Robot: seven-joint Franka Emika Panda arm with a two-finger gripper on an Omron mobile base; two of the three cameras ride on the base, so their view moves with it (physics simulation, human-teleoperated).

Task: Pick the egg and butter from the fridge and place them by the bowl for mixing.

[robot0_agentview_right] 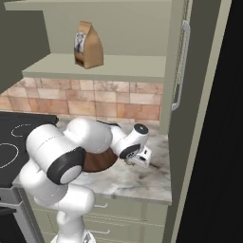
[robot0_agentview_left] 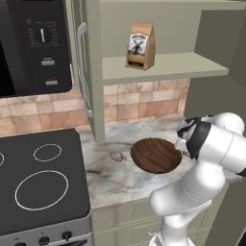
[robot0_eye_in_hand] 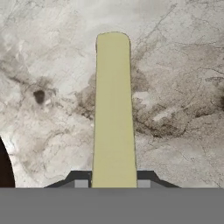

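Note:
A slim pale yellow butter stick (robot0_eye_in_hand: 113, 109) runs straight out from between my two dark fingertips (robot0_eye_in_hand: 146, 178) in the hand view, so my gripper (robot0_eye_in_hand: 113, 181) is shut on it just above the marble counter (robot0_eye_in_hand: 175, 87). The hand (robot0_agentview_right: 141, 156) hangs low over the counter, right of the dark brown wooden bowl (robot0_agentview_left: 156, 155) (robot0_agentview_right: 97, 162). A dark sliver of the bowl's rim (robot0_eye_in_hand: 3, 166) shows at the hand view's left edge. The small pale egg (robot0_agentview_left: 116, 156) lies on the counter just left of the bowl. The fridge's black side (robot0_agentview_right: 228, 118) rises at the far right.
A black stove top (robot0_agentview_left: 38, 182) adjoins the counter on the left, with a black microwave (robot0_agentview_left: 38, 43) above it. An open cabinet shelf holds a brown paper bag (robot0_agentview_left: 141, 45). A tall cabinet with a grey handle (robot0_agentview_right: 180, 66) stands between counter and fridge.

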